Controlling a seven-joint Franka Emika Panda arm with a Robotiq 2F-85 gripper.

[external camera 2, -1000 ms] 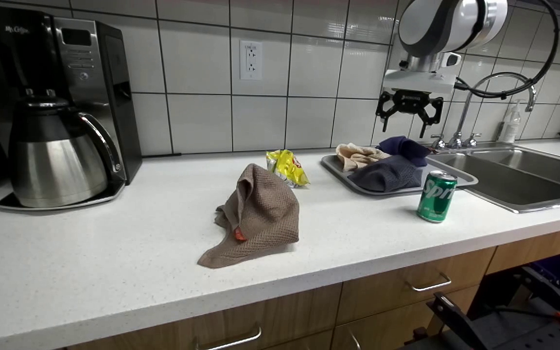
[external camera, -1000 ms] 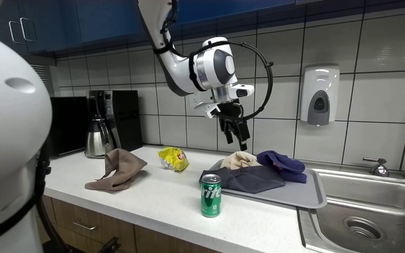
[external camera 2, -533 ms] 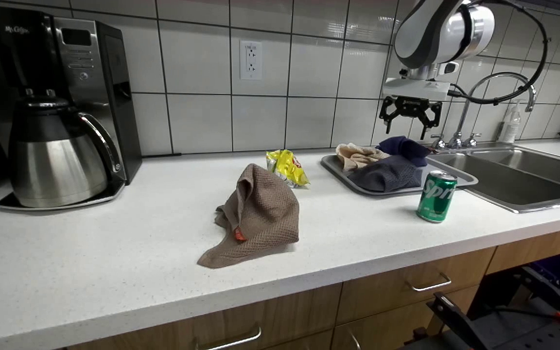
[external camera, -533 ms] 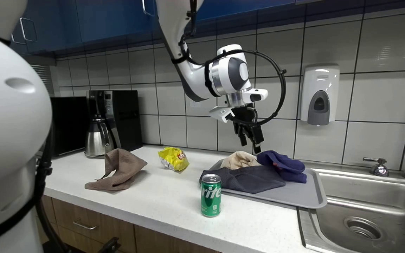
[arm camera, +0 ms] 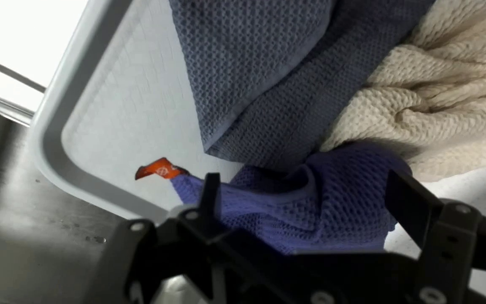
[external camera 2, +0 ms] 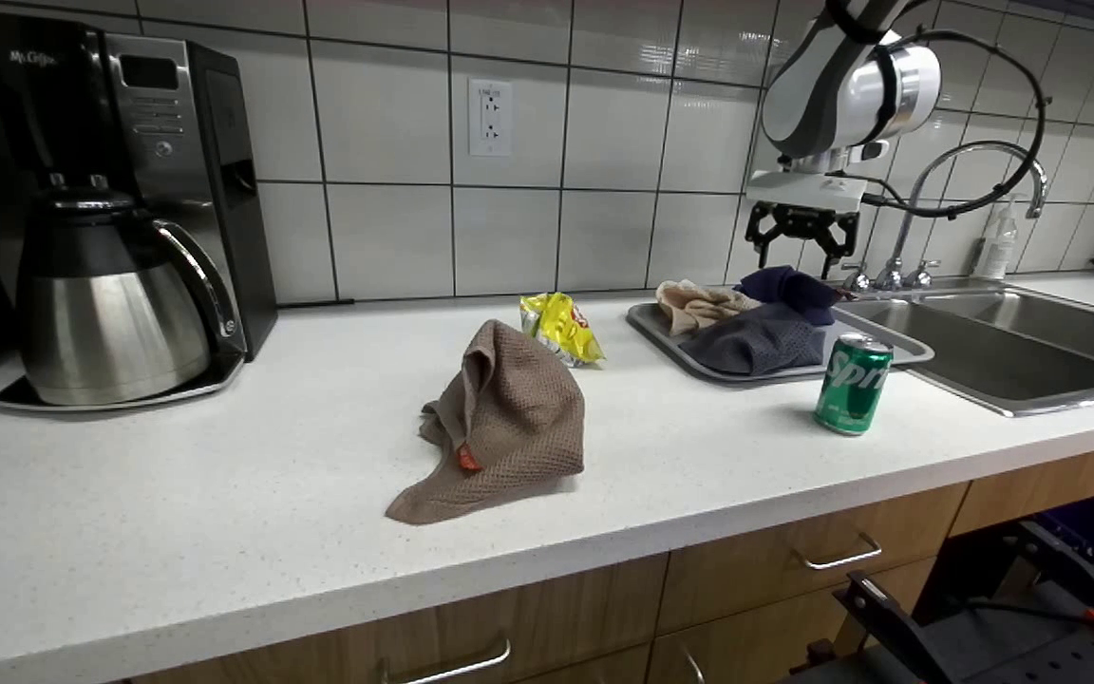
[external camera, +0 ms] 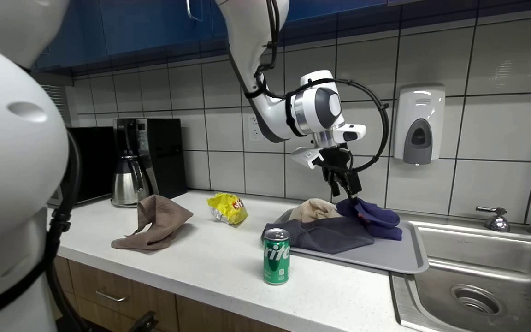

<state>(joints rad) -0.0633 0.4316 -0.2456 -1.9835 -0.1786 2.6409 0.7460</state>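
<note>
My gripper (arm camera: 302, 179) stands open, its fingers spread wide above the purple cloth (arm camera: 344, 202). Nothing is held. The crumpled purple cloth, with an orange tag (arm camera: 160, 169), lies at the back of a grey tray (external camera: 399, 256). In an exterior view the gripper (external camera: 345, 196) has a fingertip overlapping the cloth's top edge; whether they touch I cannot tell. The gripper (external camera 2: 794, 269) hangs just over the cloth (external camera 2: 784, 288) in an exterior view. Beside it on the tray are a dark grey cloth (arm camera: 260, 63) and a cream cloth (arm camera: 445, 93).
A green Sprite can (external camera: 276, 258) stands upright in front of the tray. To the left are a yellow chip bag (external camera 2: 561, 328), a brown cloth (external camera 2: 509, 418) and a coffee maker (external camera 2: 129, 285). A steel sink (external camera: 477, 276) adjoins the tray; tiled wall (external camera: 362, 175) rises behind.
The open gripper has come down toward the purple cloth, shifting rightward in an exterior view. Cloths, can and bag have stayed where they were.
</note>
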